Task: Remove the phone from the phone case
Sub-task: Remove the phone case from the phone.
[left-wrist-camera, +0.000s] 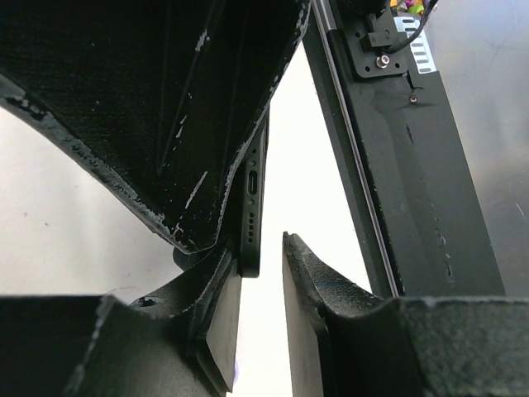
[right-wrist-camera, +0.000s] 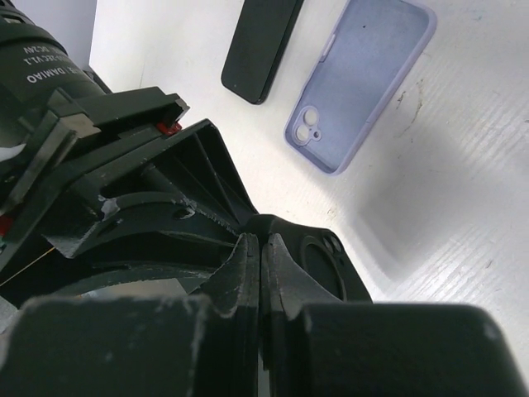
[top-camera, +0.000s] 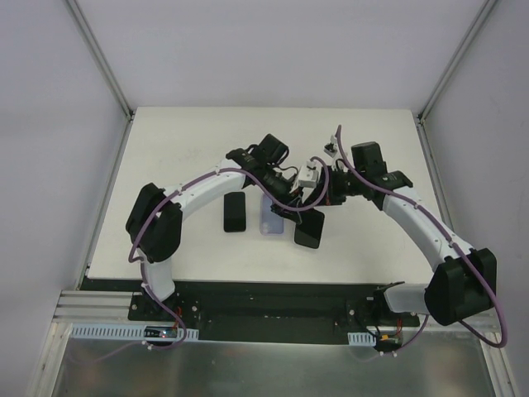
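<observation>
A black phone case (top-camera: 309, 229) hangs tilted over the table between both arms. In the right wrist view my right gripper (right-wrist-camera: 260, 241) is shut on the thin rim of this case (right-wrist-camera: 322, 263), beside its round camera cut-out. The left wrist view shows the black phone (left-wrist-camera: 253, 190) edge-on, charging port and speaker holes visible, with the case wall (left-wrist-camera: 165, 107) peeled away on its left. My left gripper (left-wrist-camera: 266, 263) is open a narrow way. The phone's end sits at the tip of one of its fingers (left-wrist-camera: 216, 327), and white table shows in the gap.
An empty lavender case (top-camera: 270, 217) lies inside-up on the white table (top-camera: 182, 149), also seen in the right wrist view as the lavender case (right-wrist-camera: 359, 78). A second black phone (top-camera: 234, 212) lies to its left. The black base rail (left-wrist-camera: 397, 165) runs along the near edge.
</observation>
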`<state>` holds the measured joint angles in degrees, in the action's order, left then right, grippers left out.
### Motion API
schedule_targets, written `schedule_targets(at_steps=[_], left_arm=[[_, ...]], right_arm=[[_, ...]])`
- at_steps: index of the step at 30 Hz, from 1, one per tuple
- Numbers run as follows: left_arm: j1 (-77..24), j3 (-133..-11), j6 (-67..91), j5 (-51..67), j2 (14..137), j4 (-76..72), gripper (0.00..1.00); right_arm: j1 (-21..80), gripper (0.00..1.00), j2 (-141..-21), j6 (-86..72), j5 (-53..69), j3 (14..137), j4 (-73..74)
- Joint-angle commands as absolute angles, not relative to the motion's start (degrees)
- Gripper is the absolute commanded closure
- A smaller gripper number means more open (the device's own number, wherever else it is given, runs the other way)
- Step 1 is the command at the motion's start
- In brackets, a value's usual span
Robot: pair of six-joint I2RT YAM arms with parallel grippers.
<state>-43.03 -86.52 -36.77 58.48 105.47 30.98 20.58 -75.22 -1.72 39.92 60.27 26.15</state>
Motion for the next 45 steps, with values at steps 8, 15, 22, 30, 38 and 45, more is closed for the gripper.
schedule_targets(at_steps=[8, 15, 22, 30, 38, 45], left_arm=[[-44.7, -88.5, -24.4, 56.7, 107.0, 30.4, 0.71], [-44.6, -85.9, -16.4, 52.9, 106.3, 22.3, 0.87], [-44.6, -86.1, -13.8, 54.9, 107.2, 21.3, 1.0], [-45.7, -83.1, -17.4, 54.5, 104.7, 22.4, 1.0], [-47.9, -81.7, -22.3, 51.2, 101.1, 26.2, 1.0], [-48.9, -80.4, -24.2, 48.3, 100.0, 26.9, 1.0]], right_arm=[[17.8, 1.0, -71.2, -6.6, 38.8, 61.3, 12.2], [16.8, 1.0, -71.0, -8.6, 39.0, 60.7, 10.8], [16.0, 1.0, -70.8, -9.2, 39.0, 59.9, 9.8], [13.4, 1.0, -70.8, -8.6, 36.5, 59.8, 9.8], [10.8, 1.0, -72.2, -7.3, 35.9, 60.0, 9.9], [8.7, 1.0, -73.6, -6.5, 35.4, 59.8, 9.8]])
